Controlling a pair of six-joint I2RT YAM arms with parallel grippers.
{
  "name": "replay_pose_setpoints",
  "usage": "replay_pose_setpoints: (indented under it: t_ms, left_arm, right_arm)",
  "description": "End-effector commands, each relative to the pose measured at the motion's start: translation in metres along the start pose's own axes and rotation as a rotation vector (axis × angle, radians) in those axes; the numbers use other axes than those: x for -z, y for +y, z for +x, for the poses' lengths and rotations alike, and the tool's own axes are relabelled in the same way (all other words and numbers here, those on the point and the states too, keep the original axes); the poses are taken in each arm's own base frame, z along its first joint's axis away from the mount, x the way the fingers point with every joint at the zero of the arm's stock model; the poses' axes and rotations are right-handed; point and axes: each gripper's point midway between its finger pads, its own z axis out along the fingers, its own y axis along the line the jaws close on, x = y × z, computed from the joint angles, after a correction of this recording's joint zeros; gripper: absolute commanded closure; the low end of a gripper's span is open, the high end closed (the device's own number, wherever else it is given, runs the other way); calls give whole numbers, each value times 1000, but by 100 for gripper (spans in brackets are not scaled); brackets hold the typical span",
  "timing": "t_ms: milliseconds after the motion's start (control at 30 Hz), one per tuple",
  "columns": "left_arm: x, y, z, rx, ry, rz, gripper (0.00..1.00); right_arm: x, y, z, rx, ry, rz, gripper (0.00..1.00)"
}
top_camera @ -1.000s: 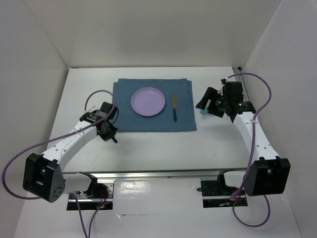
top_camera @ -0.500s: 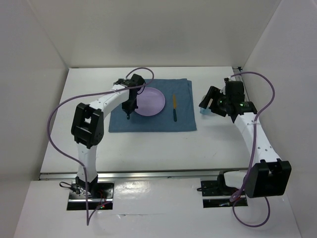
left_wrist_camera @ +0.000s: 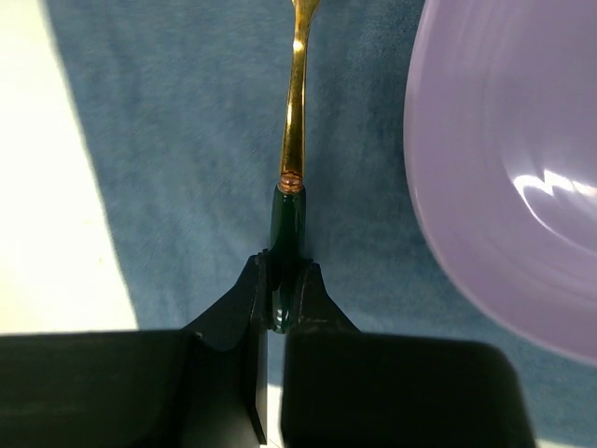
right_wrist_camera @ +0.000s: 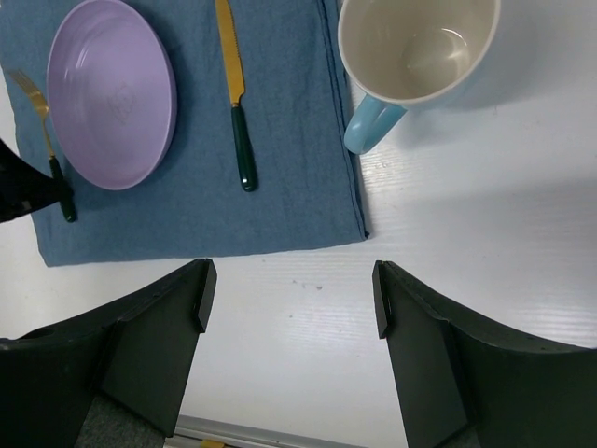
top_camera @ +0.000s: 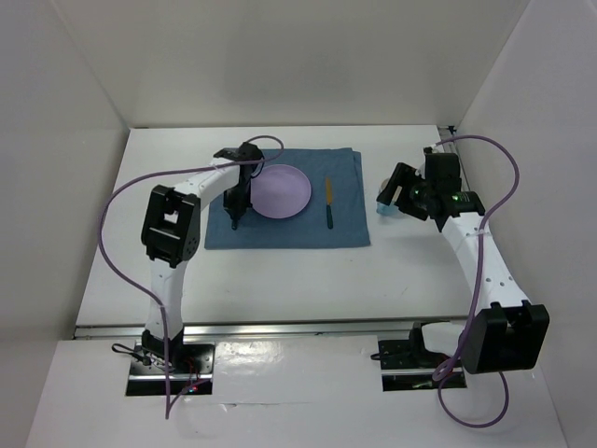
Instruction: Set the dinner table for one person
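Fork [left_wrist_camera: 293, 140] clenched in left tool [left_wrist_camera: 284, 280] beside purple plate [left_wrist_camera: 504, 168]; right tool [right_wrist_camera: 289, 280] hangs released.

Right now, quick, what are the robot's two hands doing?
Left gripper: closed on the fork, by its green handle.
Right gripper: open, holding nothing.

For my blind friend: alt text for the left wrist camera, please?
Black jaws pinch the green handle of a gold fork over a blue mat. A lilac plate lies just to its right; white table shows at left.
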Motion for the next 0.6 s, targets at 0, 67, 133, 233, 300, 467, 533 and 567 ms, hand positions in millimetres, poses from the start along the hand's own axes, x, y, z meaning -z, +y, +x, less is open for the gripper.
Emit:
replay_pose_setpoints:
  t_ms: [0,67,133,233,300,467,533,567]
  left_arm:
    - [-9,-3,-5,-23,14,12,100]
    - [-14,2,-6,-3,23,-4,100]
    - [-18,4,-9,7,22,-30,89]
    - [-18,6,-7,13,28,-43,48]
    - [-14,8,-9,34,24,-29,32]
    - [19,7,-26,68,-48,21,17]
    - [39,9,-35,79,-85,36,16]
    - [57,15,-40,88,-117,35,16]
  right_arm:
    - [6,4,-11,25,-38,2,20]
    - [6,3,-9,24,-29,7,20]
    - [8,-1,-13,23,-43,36,20]
    - [10,-5,-21,23,-67,75,20]
    - [10,-12,-31,17,-92,115,20]
    - [-13,-32,-47,-5,-76,217,19]
    - [-27,-44,-55,-25,-68,251,19]
    - [-33,-45,-56,-26,-59,256,19]
